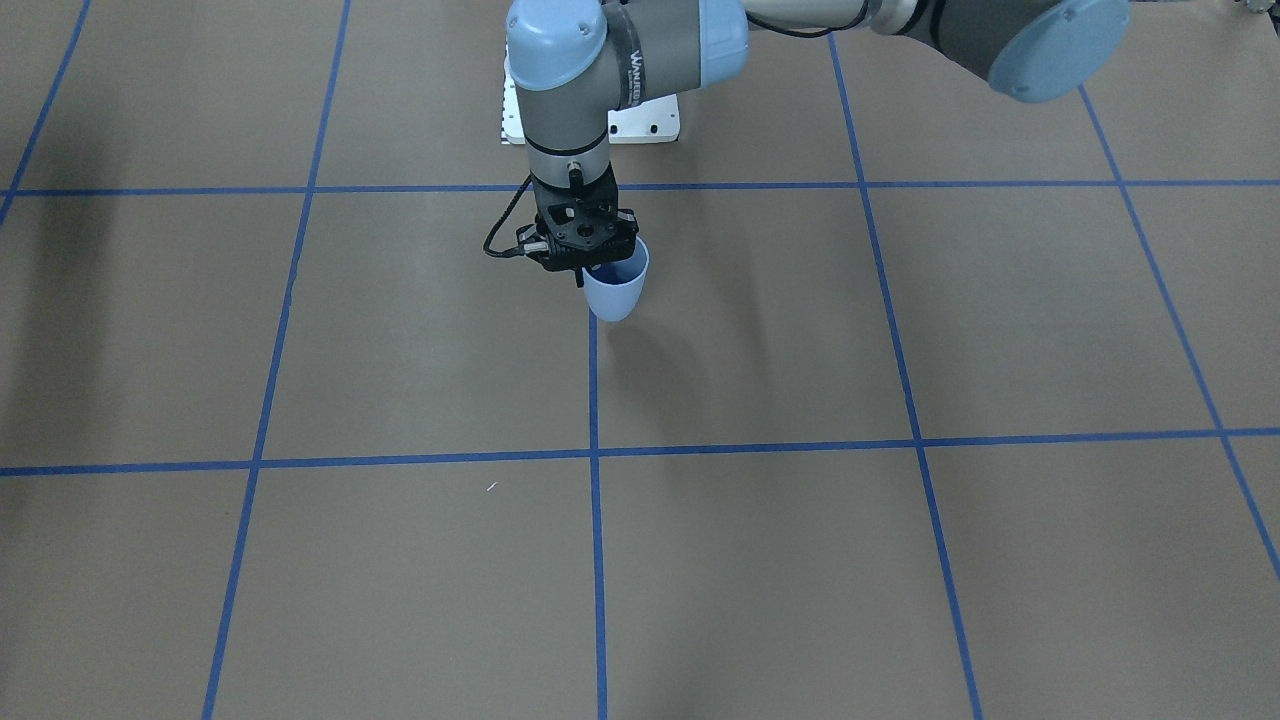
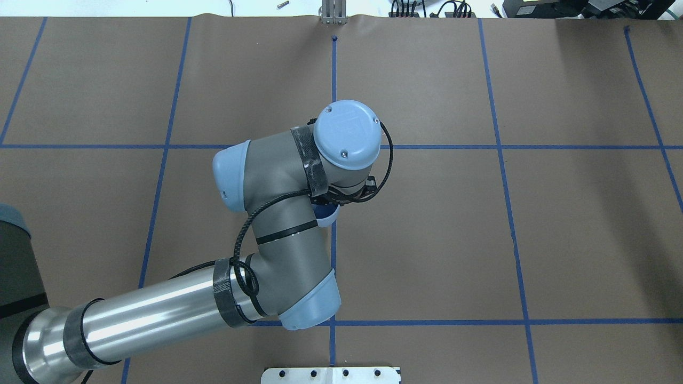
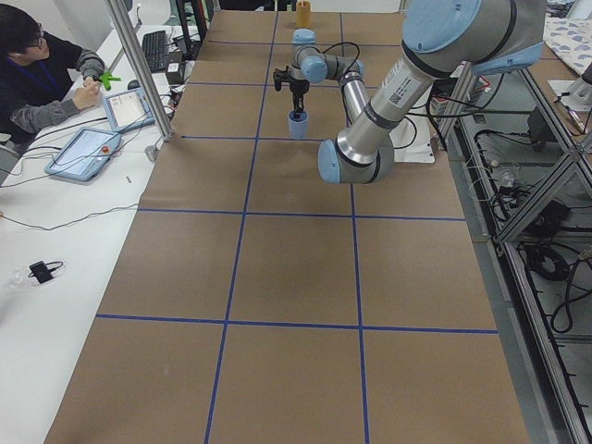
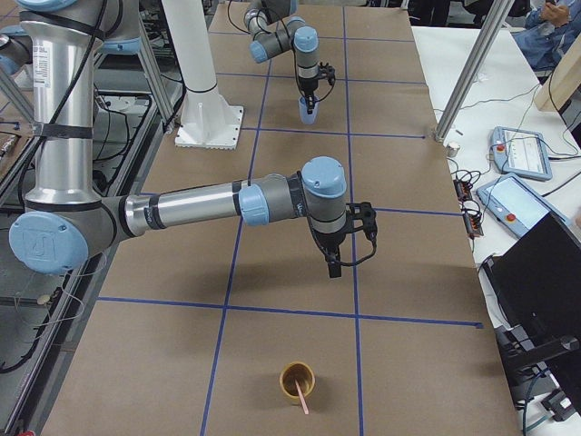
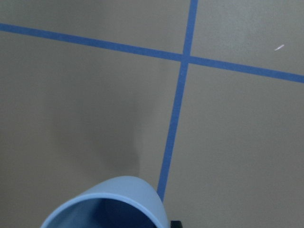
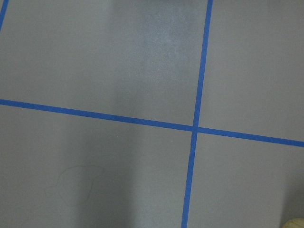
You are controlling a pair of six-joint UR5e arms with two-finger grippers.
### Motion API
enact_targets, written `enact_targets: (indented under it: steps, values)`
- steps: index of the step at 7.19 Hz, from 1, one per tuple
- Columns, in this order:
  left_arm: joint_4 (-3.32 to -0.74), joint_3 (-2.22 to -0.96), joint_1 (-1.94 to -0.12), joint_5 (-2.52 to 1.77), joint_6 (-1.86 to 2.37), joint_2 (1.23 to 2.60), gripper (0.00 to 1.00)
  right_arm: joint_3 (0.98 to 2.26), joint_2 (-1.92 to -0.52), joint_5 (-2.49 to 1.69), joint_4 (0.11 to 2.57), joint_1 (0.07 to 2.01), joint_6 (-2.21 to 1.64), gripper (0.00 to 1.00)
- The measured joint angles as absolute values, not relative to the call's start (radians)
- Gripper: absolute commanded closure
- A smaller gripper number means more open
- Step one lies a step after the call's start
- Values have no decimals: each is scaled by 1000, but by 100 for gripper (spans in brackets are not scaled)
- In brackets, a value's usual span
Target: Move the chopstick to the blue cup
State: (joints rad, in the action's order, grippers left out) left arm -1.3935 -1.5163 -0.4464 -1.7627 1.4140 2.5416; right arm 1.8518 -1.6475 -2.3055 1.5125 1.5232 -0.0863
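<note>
My left gripper point(image 1: 589, 268) points down and is shut on the near rim of the blue cup point(image 1: 617, 287), holding it a little above the table, slightly tilted. The cup's rim point(image 5: 111, 199) fills the bottom of the left wrist view, and the arm hides most of the cup point(image 2: 326, 214) from overhead. One pink chopstick point(image 4: 302, 398) stands in a brown cup point(image 4: 297, 377) at the table's far right end. My right gripper point(image 4: 334, 266) hangs over bare table between the two cups. I cannot tell whether it is open or shut.
Blue tape lines grid the brown table point(image 1: 760, 560). A white base plate point(image 2: 331, 375) sits at the robot's edge. Metal posts point(image 3: 139, 65), tablets point(image 3: 88, 151) and a seated person point(image 3: 42, 79) are along the side bench. The brown cup point(image 3: 303, 13) shows far off.
</note>
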Motion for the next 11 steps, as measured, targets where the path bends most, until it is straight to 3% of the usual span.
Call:
enact_targets:
  steps: [3,4,5,6,9,11]
  values:
    - [-1426,-1482,-410,-1722,1417,2552,100,1850,-1648,-2306,1513,1523,-87,0]
    - [-1438,-1475,-402,-1720,1417,2551,70,1850,-1647,-2306,1513,1523,-87,0]
    - [-1448,-1471,-396,-1718,1414,2551,19,1848,-1648,-2306,1512,1523,-86,0]
    - [-1455,-1468,-393,-1717,1407,2551,1,1847,-1648,-2306,1513,1523,-86,0]
    - [-1424,-1554,-405,-1695,1316,2550,1,1845,-1648,-2306,1513,1523,-86,0]
    - [-1297,-1709,-496,-1762,1186,2537,1,1845,-1648,-2306,1513,1523,-86,0]
